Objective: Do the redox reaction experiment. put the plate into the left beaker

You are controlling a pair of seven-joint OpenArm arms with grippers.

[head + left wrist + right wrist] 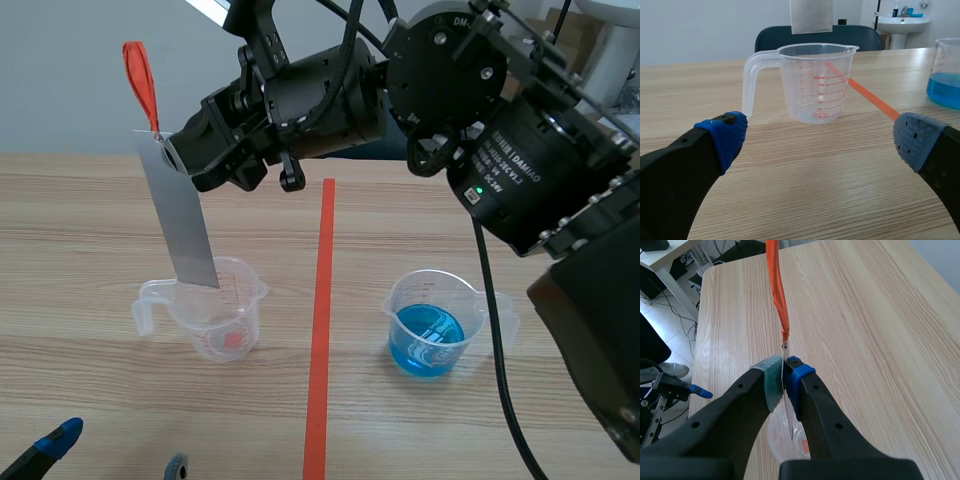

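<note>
left gripper (118, 452): low at 7 o'clock from the left beaker, fingers wide apart, nothing between them; in its wrist view (819, 142) the beaker stands ahead of it.
ribbon (142, 85): orange, tied to the plate's top end, sticks up at 12 o'clock.
plate (185, 215): grey metal strip, slightly tilted, hangs at 12 o'clock over the left beaker; lower edge just above the rim, not inside.
right gripper (178, 155): reaches across from the right, pads clamped on the plate's top end (784, 385).
left beaker (215, 310): clear, on the table (80, 230), handle at 9 o'clock.
tape line (320, 330): between the beakers.
right beaker (435, 325): 3 o'clock from the left beaker, holds blue liquid (428, 340), handle at 3 o'clock.
</note>
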